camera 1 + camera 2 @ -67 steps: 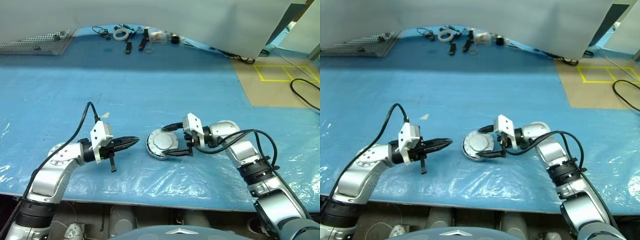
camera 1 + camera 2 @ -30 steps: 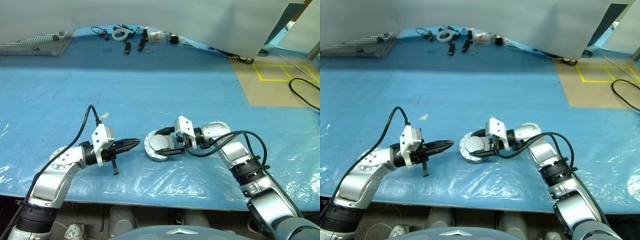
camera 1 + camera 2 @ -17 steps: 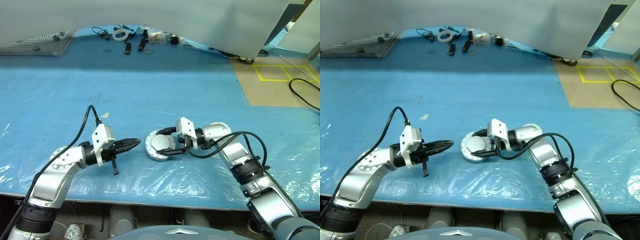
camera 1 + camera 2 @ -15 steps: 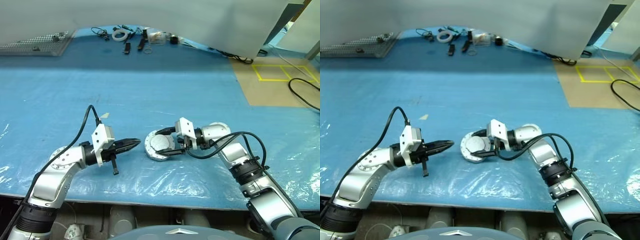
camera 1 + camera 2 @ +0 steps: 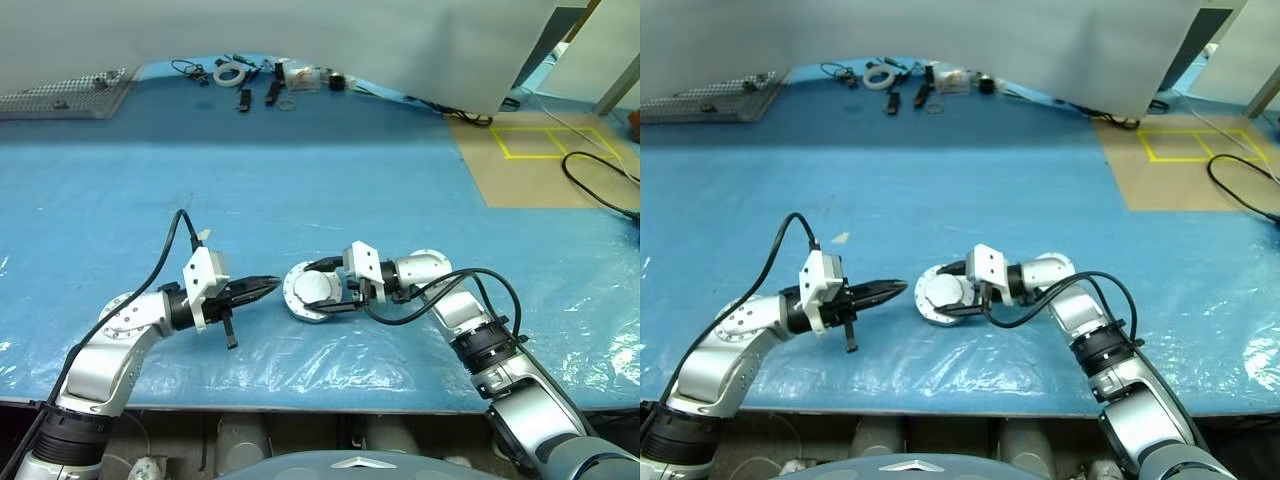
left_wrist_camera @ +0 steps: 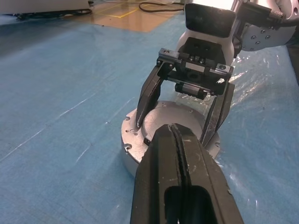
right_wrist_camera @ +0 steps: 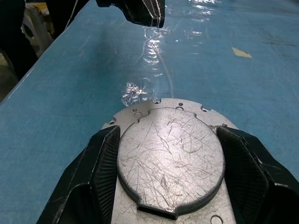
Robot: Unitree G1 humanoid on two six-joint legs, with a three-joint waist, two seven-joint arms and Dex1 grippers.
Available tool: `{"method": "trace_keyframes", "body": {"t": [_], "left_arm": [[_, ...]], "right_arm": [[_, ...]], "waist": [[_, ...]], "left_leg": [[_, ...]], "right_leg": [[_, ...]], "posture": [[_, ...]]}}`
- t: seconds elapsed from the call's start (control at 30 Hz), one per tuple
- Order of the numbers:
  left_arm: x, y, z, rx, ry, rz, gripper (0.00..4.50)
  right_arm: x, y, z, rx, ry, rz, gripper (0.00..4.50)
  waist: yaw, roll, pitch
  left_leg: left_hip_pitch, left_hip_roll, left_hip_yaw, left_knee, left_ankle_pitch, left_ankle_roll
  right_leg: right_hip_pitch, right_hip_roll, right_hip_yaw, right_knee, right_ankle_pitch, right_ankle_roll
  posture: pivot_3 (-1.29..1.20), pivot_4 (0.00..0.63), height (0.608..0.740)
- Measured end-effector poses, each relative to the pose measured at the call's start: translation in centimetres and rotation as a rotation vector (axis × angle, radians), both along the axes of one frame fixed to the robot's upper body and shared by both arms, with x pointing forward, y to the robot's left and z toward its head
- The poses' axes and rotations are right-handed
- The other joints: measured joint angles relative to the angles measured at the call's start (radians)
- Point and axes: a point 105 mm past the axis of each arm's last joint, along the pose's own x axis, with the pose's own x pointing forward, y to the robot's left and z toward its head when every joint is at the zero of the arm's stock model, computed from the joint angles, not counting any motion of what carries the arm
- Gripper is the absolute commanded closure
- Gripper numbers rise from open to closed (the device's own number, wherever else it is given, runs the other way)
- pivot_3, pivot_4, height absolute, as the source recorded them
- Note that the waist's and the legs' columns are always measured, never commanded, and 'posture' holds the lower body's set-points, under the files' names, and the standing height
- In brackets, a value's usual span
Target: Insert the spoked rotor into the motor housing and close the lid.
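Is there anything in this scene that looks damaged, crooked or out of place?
Nothing looks wrong. The lid lies flat on the motor housing, its top only scratched. The right claw straddles it with fingers on both sides; the left claw is shut, beside it. Small tools lie at the table's far edge.

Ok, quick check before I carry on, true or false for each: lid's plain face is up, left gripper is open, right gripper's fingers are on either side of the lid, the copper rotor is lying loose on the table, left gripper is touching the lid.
1. The lid shows its plain scratched face upward. True.
2. The left gripper is open. False: its fingers are pressed together.
3. The right gripper has one finger on each side of the lid. True.
4. The copper rotor lies loose on the blue table. False: no copper ring lies on the sheet; the lid covers the motor housing.
5. The left gripper touches the lid. False: its tip stops short, with a gap of blue sheet between.
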Motion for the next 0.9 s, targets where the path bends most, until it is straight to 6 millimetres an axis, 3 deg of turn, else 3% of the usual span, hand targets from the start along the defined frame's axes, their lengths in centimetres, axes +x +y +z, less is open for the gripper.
{"method": "trace_keyframes", "body": {"t": [0.27,0.7,0.9], "left_arm": [[0.9,-1.5,-1.1,0.098,-0.014,-0.082,4.50],[2.5,-4.9,-0.6,0.085,-0.098,-0.181,4.50],[2.0,-4.9,-1.5,0.146,-0.097,-0.230,4.50]], "right_arm": [[-0.7,-1.9,0.1,0.005,0.162,-0.024,1.56],[-1.1,-1.7,-0.1,0.016,0.121,-0.046,1.56],[-1.0,-1.7,0.0,0.024,0.112,-0.056,1.56]], "waist": [[0.016,0.002,-0.001],[0.012,0.001,-0.002],[0.006,0.001,-0.002]], "left_leg": [[-0.001,0.000,0.000,-0.002,0.001,-0.001],[-0.001,0.000,0.000,-0.005,0.002,-0.003],[-0.001,0.000,0.000,-0.006,0.002,-0.003]], "right_leg": [[0.003,-0.001,-0.001,-0.006,0.000,0.000],[0.003,-0.001,-0.003,-0.007,0.000,0.000],[0.003,-0.001,-0.003,-0.008,0.000,0.000]], "posture": [[0.00,0.150,0.740],[0.00,0.150,0.740],[0.00,0.150,0.740]]}}
